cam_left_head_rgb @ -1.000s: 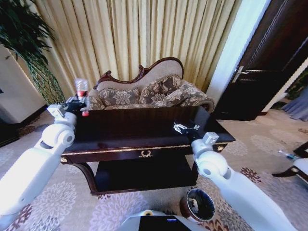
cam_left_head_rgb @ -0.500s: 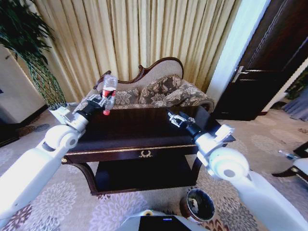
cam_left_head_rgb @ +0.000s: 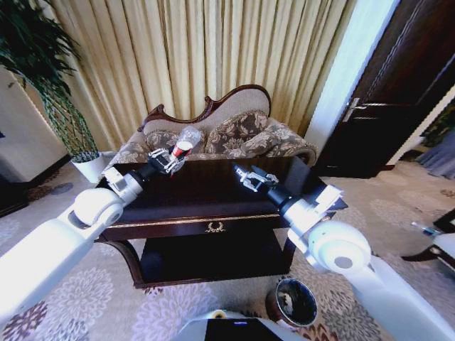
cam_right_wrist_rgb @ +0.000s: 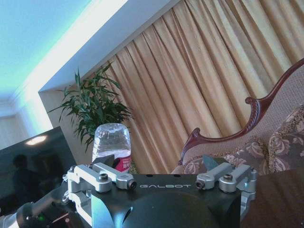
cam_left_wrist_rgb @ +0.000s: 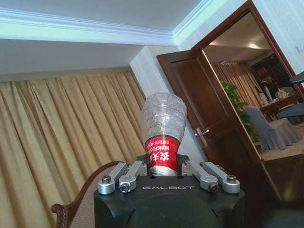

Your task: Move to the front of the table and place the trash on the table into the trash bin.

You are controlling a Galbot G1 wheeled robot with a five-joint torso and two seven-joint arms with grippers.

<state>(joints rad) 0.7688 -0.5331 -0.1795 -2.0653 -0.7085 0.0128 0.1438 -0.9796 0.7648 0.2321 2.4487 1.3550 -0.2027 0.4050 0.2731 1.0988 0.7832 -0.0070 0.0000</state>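
While raised above the table [cam_left_head_rgb: 213, 195], the bottle [cam_left_head_rgb: 186, 140] sits clamped in the left tool [cam_left_head_rgb: 166, 161].

The table [cam_left_head_rgb: 206, 195] is standing straight ahead, with a sofa [cam_left_head_rgb: 220, 135] sitting behind it and curtains [cam_left_head_rgb: 192, 57] hanging behind the sofa. The left gripper [cam_left_head_rgb: 169, 160] is hovering above the table's far left part, fingers clamped on the bottle [cam_left_head_rgb: 185, 142], which is tilting up and away. The right gripper [cam_left_head_rgb: 245, 178] is hovering over the table's middle, to the right of the bottle. The trash bin [cam_left_head_rgb: 293, 302] is standing on the floor before the table's right end.
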